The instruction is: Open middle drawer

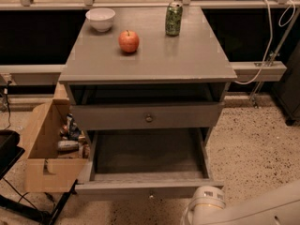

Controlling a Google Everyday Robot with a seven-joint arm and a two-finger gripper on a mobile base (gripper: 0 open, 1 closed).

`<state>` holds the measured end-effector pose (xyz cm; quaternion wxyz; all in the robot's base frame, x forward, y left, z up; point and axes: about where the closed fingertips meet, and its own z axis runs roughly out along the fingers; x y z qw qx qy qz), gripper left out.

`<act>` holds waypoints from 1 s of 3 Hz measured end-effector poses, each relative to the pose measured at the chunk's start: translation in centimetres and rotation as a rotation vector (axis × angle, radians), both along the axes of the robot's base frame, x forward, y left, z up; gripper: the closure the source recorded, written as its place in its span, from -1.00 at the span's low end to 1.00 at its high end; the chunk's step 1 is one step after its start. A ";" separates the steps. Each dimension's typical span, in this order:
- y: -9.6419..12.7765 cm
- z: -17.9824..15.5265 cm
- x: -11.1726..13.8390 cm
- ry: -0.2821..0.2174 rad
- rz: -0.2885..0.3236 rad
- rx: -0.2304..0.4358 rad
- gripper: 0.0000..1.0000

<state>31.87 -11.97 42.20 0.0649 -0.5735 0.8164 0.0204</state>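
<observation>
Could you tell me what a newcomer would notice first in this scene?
The bottom drawer stands pulled far out, empty, below the middle drawer with its round knob. A red apple sits on the grey cabinet top. The robot's white arm fills the lower right corner; its gripper is out of view.

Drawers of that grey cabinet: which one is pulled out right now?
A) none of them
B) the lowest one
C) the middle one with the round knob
B: the lowest drawer juts forward with its inside showing, while the middle drawer looks pushed in. The robot's hand is out of view; only its white arm shows at the lower right.
</observation>
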 end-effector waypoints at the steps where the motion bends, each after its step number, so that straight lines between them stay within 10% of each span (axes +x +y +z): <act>1: 1.9 5.0 4.4 -0.062 0.107 -0.089 -0.58; 3: 1.6 21.6 10.0 -0.145 0.060 -0.194 -1.00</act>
